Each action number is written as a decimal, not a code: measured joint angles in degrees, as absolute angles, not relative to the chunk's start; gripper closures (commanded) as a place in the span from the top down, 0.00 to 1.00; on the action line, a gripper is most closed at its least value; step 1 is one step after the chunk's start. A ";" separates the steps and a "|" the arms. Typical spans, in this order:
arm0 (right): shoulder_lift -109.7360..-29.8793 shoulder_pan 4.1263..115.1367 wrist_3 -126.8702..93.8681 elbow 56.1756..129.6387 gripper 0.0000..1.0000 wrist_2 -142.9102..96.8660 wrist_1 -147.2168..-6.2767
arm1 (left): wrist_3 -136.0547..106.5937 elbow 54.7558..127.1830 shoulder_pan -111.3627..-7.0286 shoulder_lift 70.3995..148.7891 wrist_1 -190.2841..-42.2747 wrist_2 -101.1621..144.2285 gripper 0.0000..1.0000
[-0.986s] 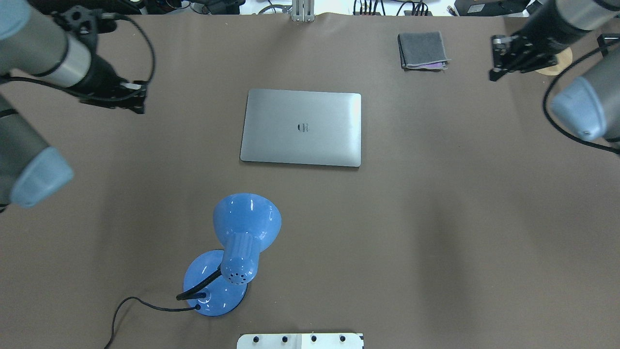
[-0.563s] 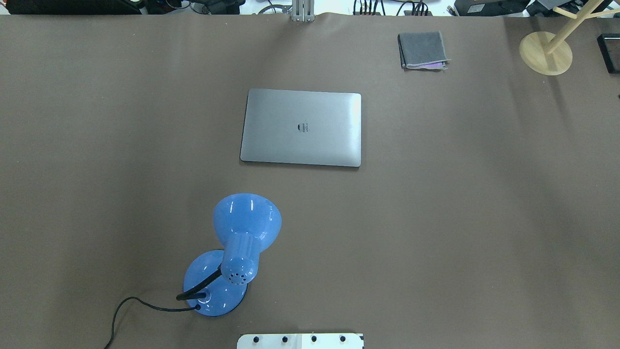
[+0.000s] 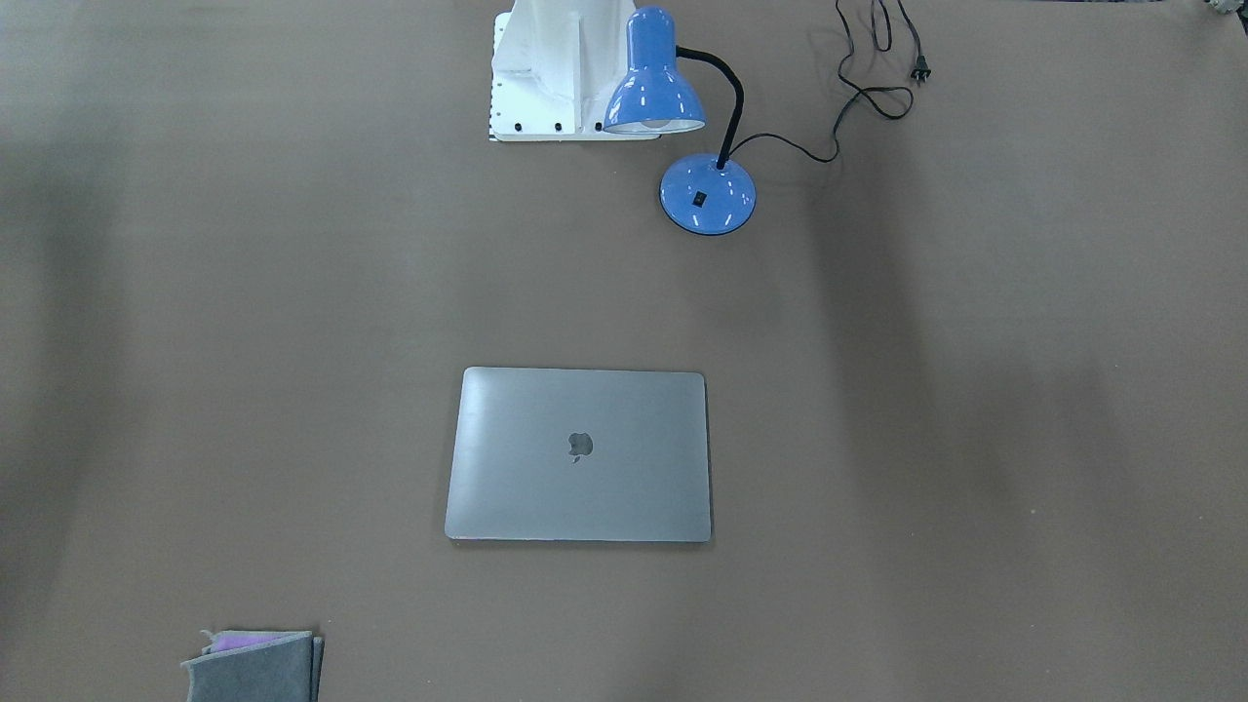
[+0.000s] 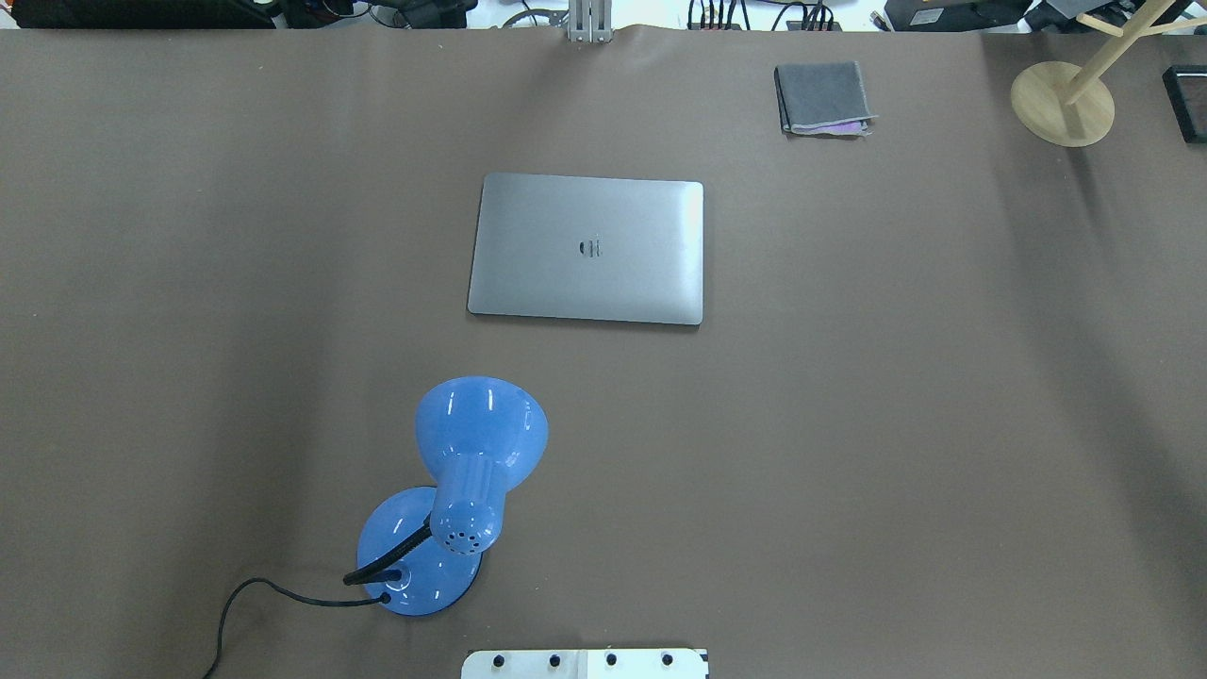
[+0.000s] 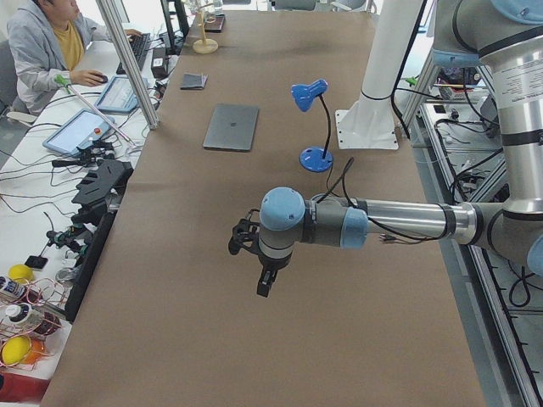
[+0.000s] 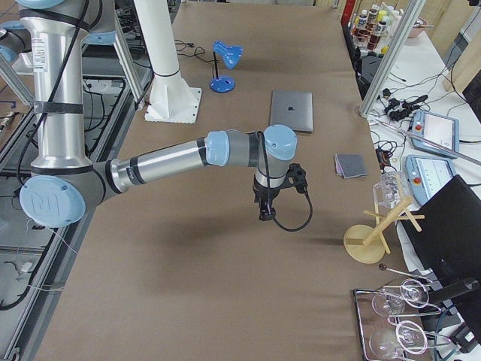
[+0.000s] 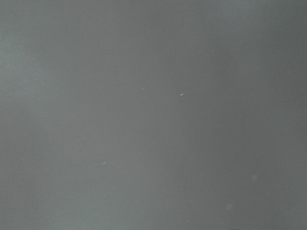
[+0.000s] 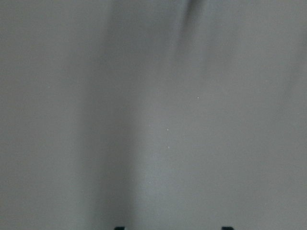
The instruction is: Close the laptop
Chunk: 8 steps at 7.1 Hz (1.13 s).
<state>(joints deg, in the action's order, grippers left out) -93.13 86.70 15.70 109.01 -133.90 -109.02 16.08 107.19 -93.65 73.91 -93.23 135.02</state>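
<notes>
The grey laptop (image 4: 622, 283) lies flat on the brown table with its lid down and the dark logo up. It also shows in the front-facing view (image 3: 507, 458), the left view (image 5: 231, 127) and the right view (image 6: 291, 110). My left gripper (image 5: 265, 287) hangs over bare table, far from the laptop, and shows only in the left view, so I cannot tell its state. My right gripper (image 6: 264, 213) hangs over bare table short of the laptop, and it is partly open, but I cannot tell whether it is moving. Both wrist views show only bare table.
A blue desk lamp (image 4: 451, 490) with a black cord stands near the robot's base (image 4: 585, 664). A folded grey cloth (image 4: 822, 98) lies at the far right. A wooden stand (image 4: 1063, 102) is at the far right corner. A person (image 5: 47, 51) sits beside the table.
Both arms have drawn out of the overhead view, uncovering the wooden stand. The laptop and lamp have not moved.
</notes>
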 measured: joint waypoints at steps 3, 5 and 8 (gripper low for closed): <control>-97.48 87.89 17.19 109.92 1.00 -134.02 -106.31 | 17.54 105.52 -96.07 73.53 -92.87 135.05 0.98; -97.92 88.03 17.23 110.06 1.00 -133.57 -105.77 | 17.60 105.61 -96.20 73.79 -92.88 135.10 0.98; -97.57 88.18 17.02 110.32 1.00 -133.79 -105.67 | 17.94 106.63 -97.17 73.50 -92.98 135.20 0.98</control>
